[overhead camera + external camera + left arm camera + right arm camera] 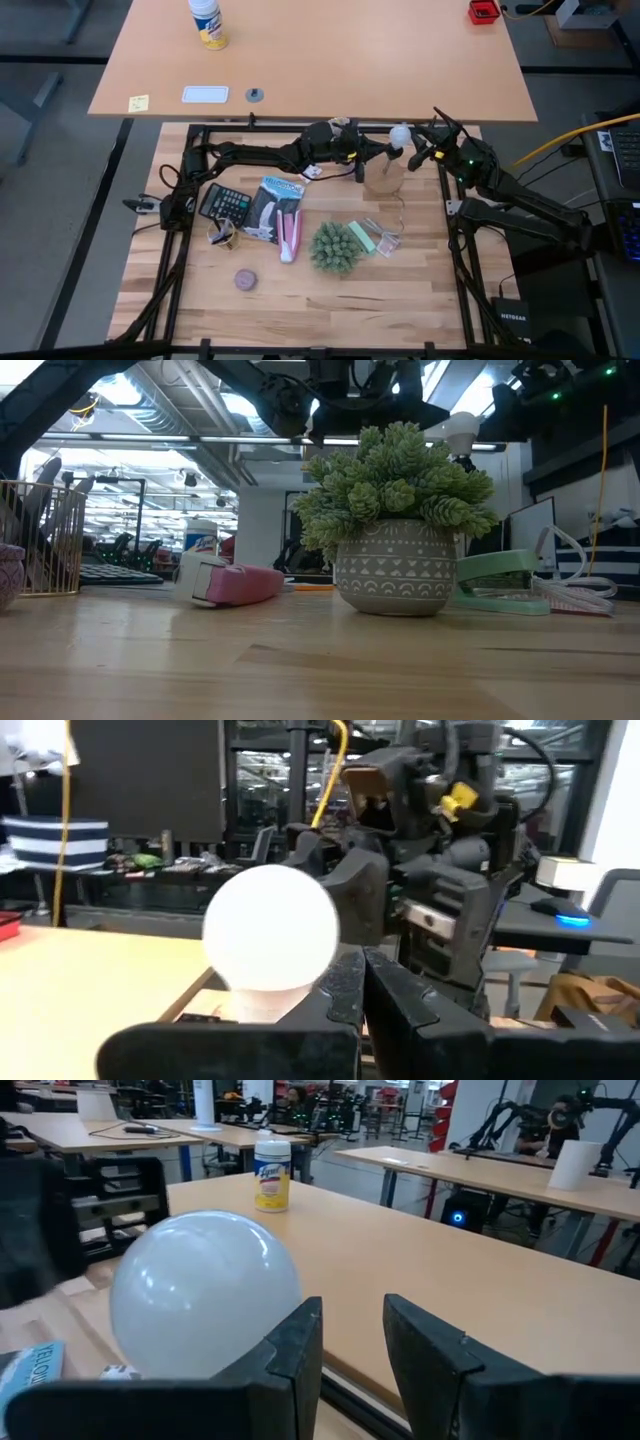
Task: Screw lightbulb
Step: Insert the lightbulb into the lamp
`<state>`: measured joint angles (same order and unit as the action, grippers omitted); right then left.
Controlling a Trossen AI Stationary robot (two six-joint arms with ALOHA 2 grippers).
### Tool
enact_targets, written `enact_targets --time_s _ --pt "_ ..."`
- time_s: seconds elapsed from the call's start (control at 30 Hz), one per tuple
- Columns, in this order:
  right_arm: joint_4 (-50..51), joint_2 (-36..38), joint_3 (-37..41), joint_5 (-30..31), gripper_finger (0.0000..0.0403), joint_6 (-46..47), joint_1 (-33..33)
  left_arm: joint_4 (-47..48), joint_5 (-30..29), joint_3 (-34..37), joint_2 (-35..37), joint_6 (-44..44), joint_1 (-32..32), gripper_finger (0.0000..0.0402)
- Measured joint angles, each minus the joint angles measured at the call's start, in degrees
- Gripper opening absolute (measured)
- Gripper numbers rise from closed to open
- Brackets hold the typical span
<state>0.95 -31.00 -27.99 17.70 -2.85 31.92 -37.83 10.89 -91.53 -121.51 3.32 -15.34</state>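
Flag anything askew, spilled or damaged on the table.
Nothing looks spilled or broken. The lightbulb sits between the left gripper and right gripper, above the wooden base. The plant stands upright.

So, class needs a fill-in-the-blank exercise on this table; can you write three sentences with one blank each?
1. The white thing between the left gripper and the right gripper is a ___.
2. The plant stands in a ___.
3. The calculator lies nearer the ___ arm.
Missing words: bulb; pot; left.
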Motion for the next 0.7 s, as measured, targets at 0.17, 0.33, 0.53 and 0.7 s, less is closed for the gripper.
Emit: enact_targets --time_s 0.17,0.33,0.53,0.7 --pt "0.00 0.00 0.00 0.19 0.0113 0.00 0.00 -0.15 0.44 0.00 0.00 -0.54 0.41 0.0000" --pt "-0.02 0.00 0.00 0.21 0.0113 0.00 0.00 -0.09 -0.60 -0.85 0.00 -0.44 0.10 0.0000" --pt "-0.02 0.00 0.00 0.23 0.0113 -0.02 0.00 2.93 -0.65 -4.04 0.02 -0.70 -0.04 0.0000" --pt "-0.04 0.00 0.00 0.23 0.0113 -0.12 0.00 6.24 -0.62 -5.04 0.07 -2.10 0.14 0.0000"
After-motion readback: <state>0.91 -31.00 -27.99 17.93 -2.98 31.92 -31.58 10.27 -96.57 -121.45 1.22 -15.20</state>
